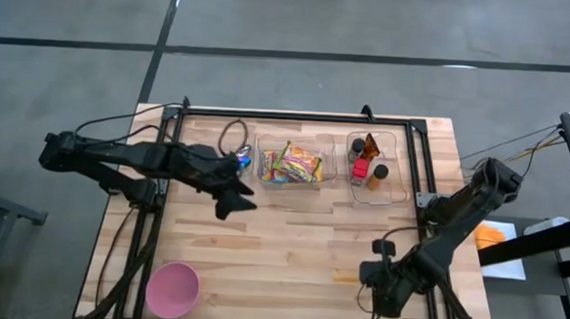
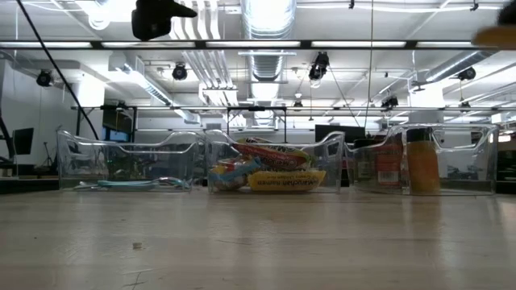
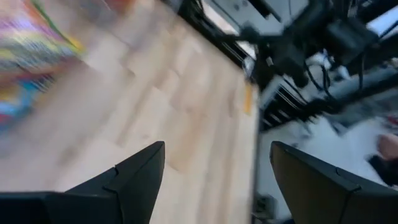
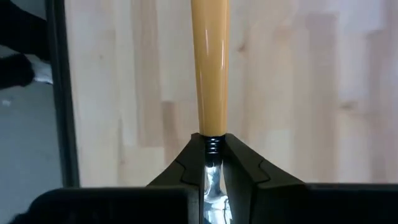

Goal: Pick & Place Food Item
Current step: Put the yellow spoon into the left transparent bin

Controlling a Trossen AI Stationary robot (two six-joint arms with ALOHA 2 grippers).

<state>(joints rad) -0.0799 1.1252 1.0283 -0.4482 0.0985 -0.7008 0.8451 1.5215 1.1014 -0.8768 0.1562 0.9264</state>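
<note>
My right gripper (image 4: 212, 142) is shut on a long utensil with a glossy orange handle (image 4: 209, 62) and a shiny metal neck. In the high view this gripper (image 1: 367, 277) is at the table's near right, with the handle (image 1: 342, 277) sticking out toward the left. The low view shows the handle as an orange blur (image 2: 496, 36) high above the tabletop. My left gripper (image 1: 234, 202) hovers open over the table's middle left, near a clear bin of colourful snack packets (image 1: 290, 164). Nothing is between its fingers (image 3: 217, 177). My right gripper pinches the utensil's metal neck (image 4: 212, 174) between its two fingers, just behind the black ring where the orange handle begins. The fingers slant steeply down from above and close across the utensil. The handle runs on past the fingertips, clear of the table.
Three clear bins stand in a row at the back: one with a blue thing (image 2: 129, 184), the snack bin (image 2: 270, 173), and one with bottles (image 1: 368, 169). A pink bowl (image 1: 173, 288) sits at the near left corner. A black frame (image 1: 418, 147) borders the table.
</note>
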